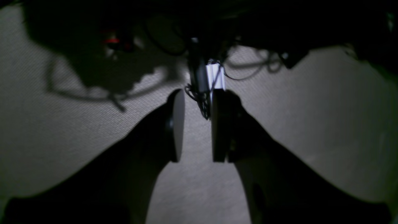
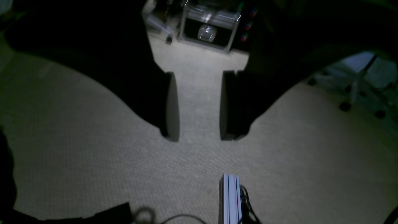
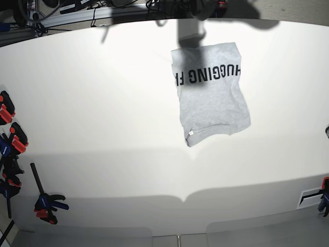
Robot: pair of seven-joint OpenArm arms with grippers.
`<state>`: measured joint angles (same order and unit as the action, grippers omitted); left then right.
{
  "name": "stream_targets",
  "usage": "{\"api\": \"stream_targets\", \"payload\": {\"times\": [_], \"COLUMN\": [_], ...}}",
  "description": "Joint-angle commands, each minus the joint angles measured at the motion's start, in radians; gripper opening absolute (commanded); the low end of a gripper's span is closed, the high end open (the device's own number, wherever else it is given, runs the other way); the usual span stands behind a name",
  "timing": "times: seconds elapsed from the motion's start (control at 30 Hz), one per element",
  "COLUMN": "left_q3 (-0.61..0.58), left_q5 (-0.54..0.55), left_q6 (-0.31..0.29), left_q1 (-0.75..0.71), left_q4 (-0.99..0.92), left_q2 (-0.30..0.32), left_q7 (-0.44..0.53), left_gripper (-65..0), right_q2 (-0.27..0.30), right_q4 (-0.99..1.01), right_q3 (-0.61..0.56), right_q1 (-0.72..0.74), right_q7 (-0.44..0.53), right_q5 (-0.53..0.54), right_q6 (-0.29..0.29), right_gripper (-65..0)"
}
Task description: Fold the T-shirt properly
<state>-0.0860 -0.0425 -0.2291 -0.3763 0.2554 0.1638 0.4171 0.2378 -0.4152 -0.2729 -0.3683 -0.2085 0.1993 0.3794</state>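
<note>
Left wrist view: the left gripper (image 1: 196, 127) hung over bare carpet (image 1: 326, 124), its two dark pads (image 1: 177, 124) apart with nothing between them. Beyond the pads stood a pale aluminium post (image 1: 215, 76) with black cables around it. No shirt appeared in this view. The picture was dim and soft, so finer detail could not be read.

Right wrist view: the right gripper (image 2: 199, 107) was likewise parted and empty above the carpet (image 2: 93, 149). An aluminium post (image 2: 229, 199) with cables showed at the lower edge, a glass-fronted rack (image 2: 211, 28) at the far end, and a chair base (image 2: 357, 93) at the right. No shirt here either.

Base view: the T-shirt (image 3: 213, 98) lay on the white table (image 3: 92, 103), toward the far right of centre, lettering side up, with the black capitals (image 3: 208, 74) running across its upper part. It looked already folded into a narrow, slightly skewed panel, with a hem and small label (image 3: 191, 133) at its near-left corner. Neither gripper could be made out in this view; only shadows fell across the shirt's far edge. Clamps (image 3: 49, 203) sat along the left table edge.

Judgement: the cotton should be light, limp and non-slippery, sagging wherever unsupported. The best holds looked to be the two near hem corners, pinched through all layers and lifted together.
</note>
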Motion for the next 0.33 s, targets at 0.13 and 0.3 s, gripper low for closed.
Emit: {"api": "stream_targets", "payload": {"times": [0.13, 0.3], "left_q3": [-0.001, -0.001], "left_q5": [0.019, 0.018], "left_q6": [0.113, 0.124], "left_q1": [-0.04, -0.028], "left_q4": [0.088, 0.177], "left_q2": [-0.002, 0.004], "left_q7": [-0.084, -0.29], "left_gripper": [-52.6, -56.4], "right_q2": [0.006, 0.007], "right_q4": [-0.004, -0.006], "right_q3": [0.002, 0.001], "right_q1": [0.008, 0.022], "right_q7": [-0.061, -0.154], "right_q5": [0.094, 0.101], "right_q6": [0.001, 0.001], "right_gripper": [-44.0, -44.0]}}
